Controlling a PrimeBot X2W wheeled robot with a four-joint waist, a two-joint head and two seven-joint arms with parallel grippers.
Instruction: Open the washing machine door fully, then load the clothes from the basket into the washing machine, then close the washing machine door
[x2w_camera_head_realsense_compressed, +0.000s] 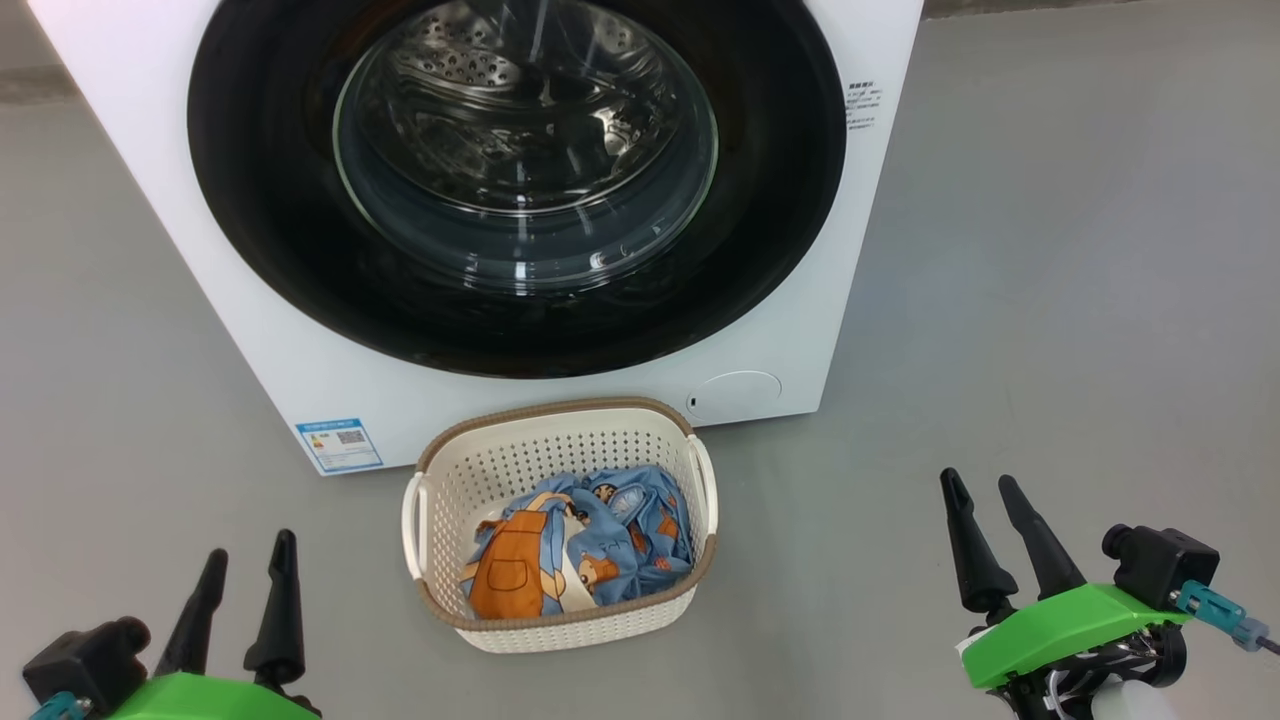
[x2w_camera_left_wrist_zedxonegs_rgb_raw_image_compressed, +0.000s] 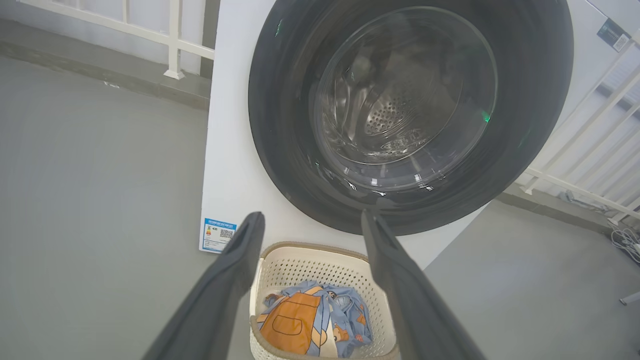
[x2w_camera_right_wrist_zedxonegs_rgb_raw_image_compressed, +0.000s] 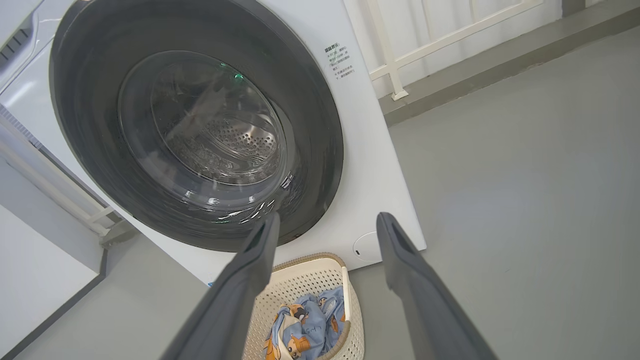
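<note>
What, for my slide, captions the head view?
Left gripper and right gripper, open, flank basket of clothes before shut washing machine door.

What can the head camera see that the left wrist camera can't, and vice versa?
Head camera: the right gripper, open, and a round hatch low on the washing machine. Left wrist camera: a white railing and cables on the floor. Both: the shut door, the basket holding the clothes, the blue sticker, the open left gripper.

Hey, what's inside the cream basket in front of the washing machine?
A crumpled bundle of light blue cartoon-print clothes with an orange patch lies in the basket. Whatever is beneath the bundle is covered.
</note>
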